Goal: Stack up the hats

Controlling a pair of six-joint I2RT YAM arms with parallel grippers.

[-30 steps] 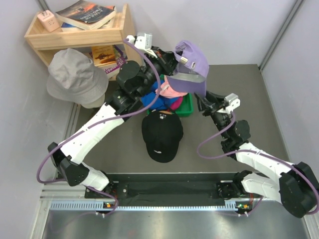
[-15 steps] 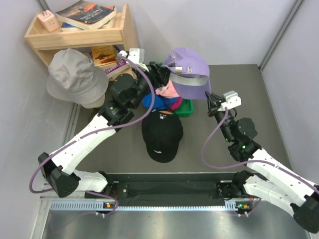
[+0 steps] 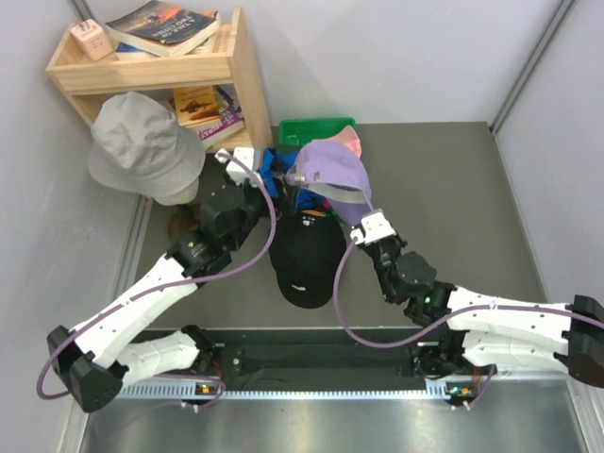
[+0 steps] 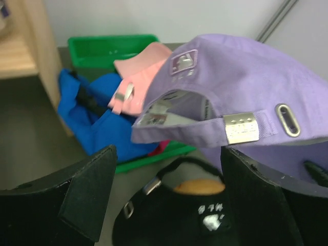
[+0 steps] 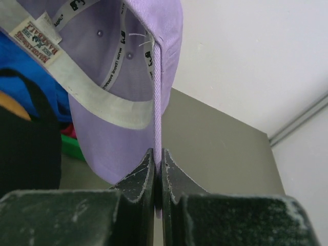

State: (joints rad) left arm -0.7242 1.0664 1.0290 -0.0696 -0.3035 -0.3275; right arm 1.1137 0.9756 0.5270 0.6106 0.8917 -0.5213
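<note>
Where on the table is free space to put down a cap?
Free: the table stretch between the green bin, the right wall and the right arm. Crowded: the middle, where the black cap, the lavender cap pinched in the right pincer and the open left pincer meet.

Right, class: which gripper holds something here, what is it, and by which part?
The right gripper is shut on the lavender cap, pinching the edge of its brim. The left gripper is open and holds nothing.

The dark grey table point(image 3: 462, 198) carries 1 black cap point(image 3: 304, 264) near its middle and 1 green tray point(image 3: 316, 127) toward the far edge.
</note>
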